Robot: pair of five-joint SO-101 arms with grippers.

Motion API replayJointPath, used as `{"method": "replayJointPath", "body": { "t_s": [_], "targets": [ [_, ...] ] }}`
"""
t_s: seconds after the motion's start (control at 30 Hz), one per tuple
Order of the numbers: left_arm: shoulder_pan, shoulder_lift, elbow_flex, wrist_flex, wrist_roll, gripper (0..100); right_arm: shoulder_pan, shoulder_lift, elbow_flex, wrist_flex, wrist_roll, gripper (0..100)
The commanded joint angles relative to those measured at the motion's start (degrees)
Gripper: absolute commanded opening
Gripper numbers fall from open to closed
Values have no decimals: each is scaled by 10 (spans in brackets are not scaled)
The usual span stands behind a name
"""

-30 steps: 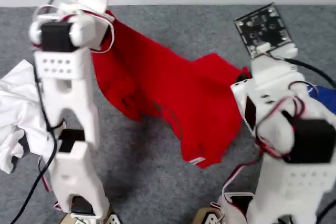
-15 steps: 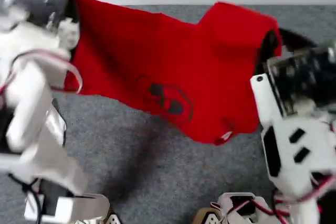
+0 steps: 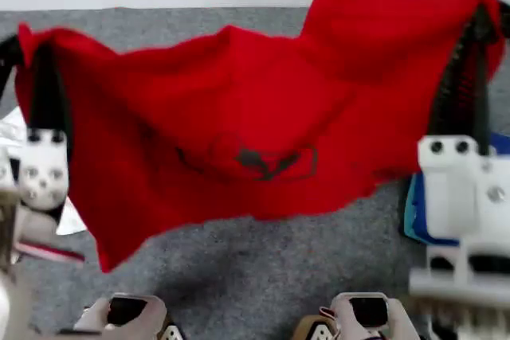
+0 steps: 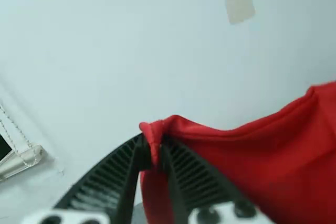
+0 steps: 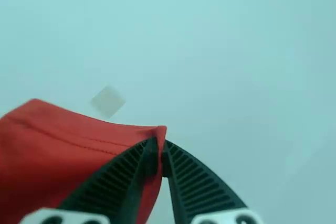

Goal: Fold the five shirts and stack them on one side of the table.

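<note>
A red shirt (image 3: 239,117) with a dark chest print hangs spread wide above the grey table, held up by both arms. My left gripper (image 3: 30,45) is shut on one top corner at the left of the high view; in the left wrist view its black ribbed fingers (image 4: 131,166) pinch the red cloth (image 4: 252,156). My right gripper (image 3: 482,13) is shut on the other top corner at the right. The right wrist view shows its fingers (image 5: 178,174) clamped on a red hem (image 5: 68,156). A white shirt (image 3: 12,129) peeks out at the left edge.
A blue shirt (image 3: 414,205) lies at the right edge, partly behind the right arm. Grey table surface (image 3: 271,268) shows below the hanging shirt. Both arm bases (image 3: 127,312) stand at the front edge. Both wrist views face a pale wall.
Both arms have lifted the red shirt off the table and drawn its corners apart, so it now hangs stretched and close to the high camera.
</note>
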Motion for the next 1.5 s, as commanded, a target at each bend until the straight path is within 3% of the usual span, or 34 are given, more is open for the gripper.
{"method": "replayJointPath", "body": {
  "t_s": [0.0, 0.27, 0.4, 0.57, 0.73, 0.97, 1.17, 1.37, 1.47],
  "targets": [
    [-2, -90, 111, 9, -28, 4, 7, 0, -30, -36, 40, 9],
    [-3, -268, 292, 9, -33, 4, 15, -1, -111, -56, 87, 9],
    [-23, -327, 315, 9, -53, 4, 66, -2, -158, 24, 97, 10],
    [-79, -346, 315, 9, -64, 4, 76, -2, -186, 143, 98, 10],
    [-83, -342, 331, 7, -64, 4, 75, 5, -183, 233, 95, 10],
    [-85, -341, 478, -51, -64, 4, 73, 14, -54, 252, 79, 10],
    [-86, -341, 676, -207, -64, 4, 73, 14, 147, 123, 31, 10],
    [-86, -339, 914, -505, -64, 4, 53, 14, 390, -153, 31, 10],
    [-86, -338, 1032, -668, -65, 4, 25, 14, 503, -284, 67, 10]
  ]
}}
